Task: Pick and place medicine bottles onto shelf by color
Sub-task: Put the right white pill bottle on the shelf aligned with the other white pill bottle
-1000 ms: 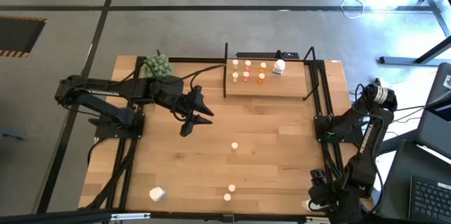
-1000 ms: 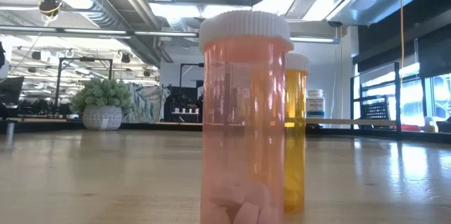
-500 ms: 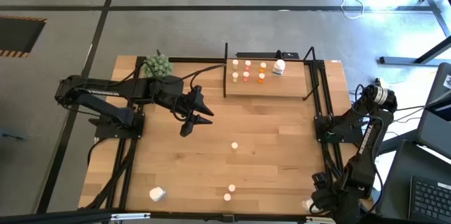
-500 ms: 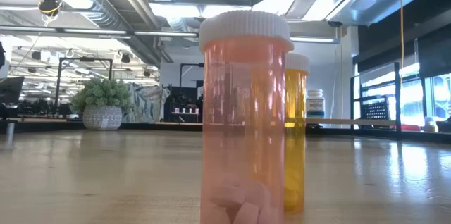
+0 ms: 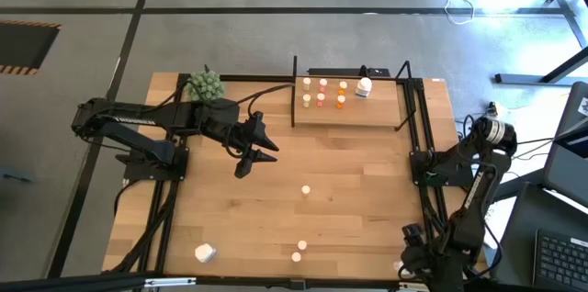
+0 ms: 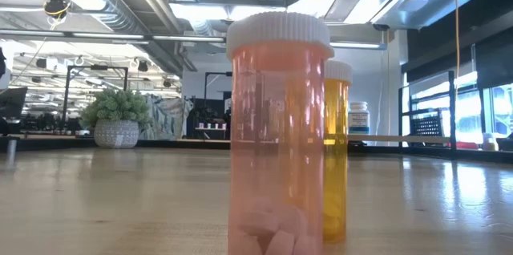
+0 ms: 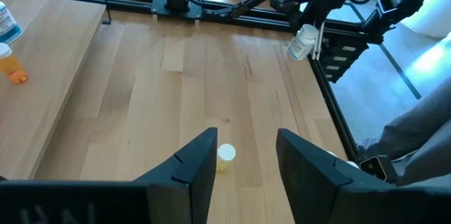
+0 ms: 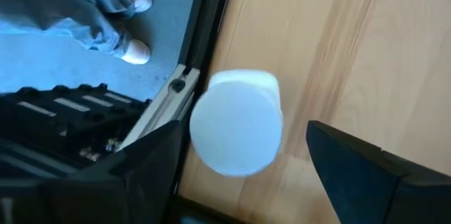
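Your right gripper (image 8: 236,175) straddles a white bottle (image 8: 237,122), fingers wide; your left gripper (image 5: 257,154) hangs open mid-table.

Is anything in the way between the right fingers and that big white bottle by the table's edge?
No, nothing visible. The right gripper sits right over the white bottle, one open finger on each side, and only bare table and the table's black edge rail show right beside it.
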{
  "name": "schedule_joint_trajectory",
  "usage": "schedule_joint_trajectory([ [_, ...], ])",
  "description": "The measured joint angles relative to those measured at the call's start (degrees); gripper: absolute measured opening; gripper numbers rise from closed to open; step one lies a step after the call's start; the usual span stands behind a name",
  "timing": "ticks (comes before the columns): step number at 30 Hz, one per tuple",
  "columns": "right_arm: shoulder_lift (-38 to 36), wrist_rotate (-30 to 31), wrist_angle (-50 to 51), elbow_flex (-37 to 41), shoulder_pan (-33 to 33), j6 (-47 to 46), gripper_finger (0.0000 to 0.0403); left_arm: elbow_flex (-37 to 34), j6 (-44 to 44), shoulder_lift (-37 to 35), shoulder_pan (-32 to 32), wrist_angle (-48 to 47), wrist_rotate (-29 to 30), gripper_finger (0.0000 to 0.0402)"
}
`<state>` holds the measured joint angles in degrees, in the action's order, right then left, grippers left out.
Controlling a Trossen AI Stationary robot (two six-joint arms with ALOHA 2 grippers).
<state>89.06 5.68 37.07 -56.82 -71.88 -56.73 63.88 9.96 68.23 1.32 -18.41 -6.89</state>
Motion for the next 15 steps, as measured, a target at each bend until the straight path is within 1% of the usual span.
schedule_joint_trajectory([
  [5, 0.5, 0.3, -0.6, 0.0, 0.0, -0.1, 0.0308, 0.0, 0.0, 0.0, 0.0, 0.0, 0.0, 0.0141],
  [8, 0.5, 0.3, -0.9, 0.0, 0.0, -0.8, 0.0301, 0.0, 0.0, 0.0, 0.0, 0.0, 0.0, 0.0141],
  [11, 0.5, 0.8, -1.3, 0.0, 0.0, -1.4, 0.0288, 0.0, 0.0, 0.0, 0.0, 0.0, 0.0, 0.0141],
  [15, 0.5, 2.0, -1.4, 0.0, 0.0, -1.4, 0.0258, 0.0, 0.0, 0.0, 0.0, 0.0, 0.0, 0.0141],
])
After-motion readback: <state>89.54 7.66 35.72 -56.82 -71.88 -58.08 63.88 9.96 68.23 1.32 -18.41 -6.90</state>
